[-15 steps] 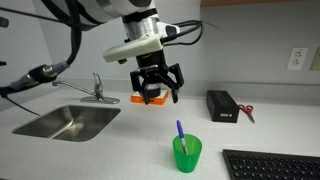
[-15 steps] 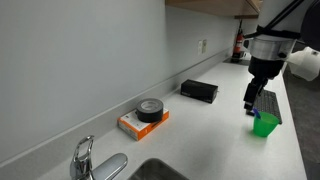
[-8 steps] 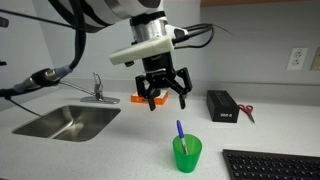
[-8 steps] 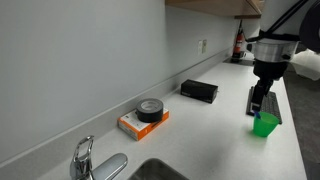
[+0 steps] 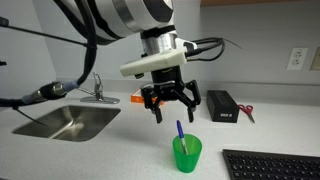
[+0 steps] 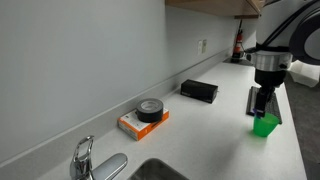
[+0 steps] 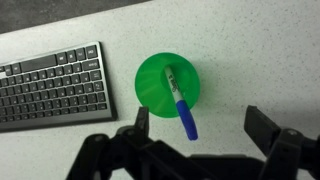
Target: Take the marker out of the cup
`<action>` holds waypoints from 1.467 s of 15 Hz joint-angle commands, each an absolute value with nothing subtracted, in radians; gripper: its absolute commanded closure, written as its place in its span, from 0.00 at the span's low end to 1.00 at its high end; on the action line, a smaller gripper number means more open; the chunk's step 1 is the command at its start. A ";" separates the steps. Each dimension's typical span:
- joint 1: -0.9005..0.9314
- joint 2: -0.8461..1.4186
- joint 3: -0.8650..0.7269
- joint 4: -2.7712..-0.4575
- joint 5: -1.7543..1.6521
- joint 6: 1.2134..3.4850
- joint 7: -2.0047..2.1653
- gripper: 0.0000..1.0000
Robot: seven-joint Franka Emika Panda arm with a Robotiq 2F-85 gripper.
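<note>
My gripper (image 5: 173, 110) hangs spread wide above the green cup (image 5: 187, 154), gripping nothing. The blue marker (image 7: 182, 104) stands inside the cup, leaning over its rim toward 5 o'clock in the wrist view. A keyboard (image 7: 50, 85) lies at the cup's 9 o'clock.

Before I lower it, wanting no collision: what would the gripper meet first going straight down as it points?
Probably the marker, sticking out of the cup below the open gripper; depth is unclear.
</note>
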State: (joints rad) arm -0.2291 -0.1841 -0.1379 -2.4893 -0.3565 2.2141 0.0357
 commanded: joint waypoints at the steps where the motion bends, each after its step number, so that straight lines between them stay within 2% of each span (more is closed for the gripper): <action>1: -0.231 -0.131 -0.152 -2.458 -0.400 2.227 0.057 0.00; 4: -0.230 -0.110 -0.156 -2.450 -0.413 2.235 0.079 0.00; 5: -0.229 -0.107 -0.158 -2.447 -0.419 2.235 0.082 0.04; 6: -0.229 -0.102 -0.160 -2.442 -0.422 2.239 0.086 0.28; 8: -0.229 -0.095 -0.163 -2.436 -0.421 2.247 0.088 0.29; 13: -0.227 -0.085 -0.170 -2.423 -0.409 2.261 0.082 0.70; 17: -0.227 -0.075 -0.175 -2.410 -0.405 2.266 0.084 0.99; 22: -0.231 -0.143 -0.182 -2.440 -0.413 2.254 0.060 0.97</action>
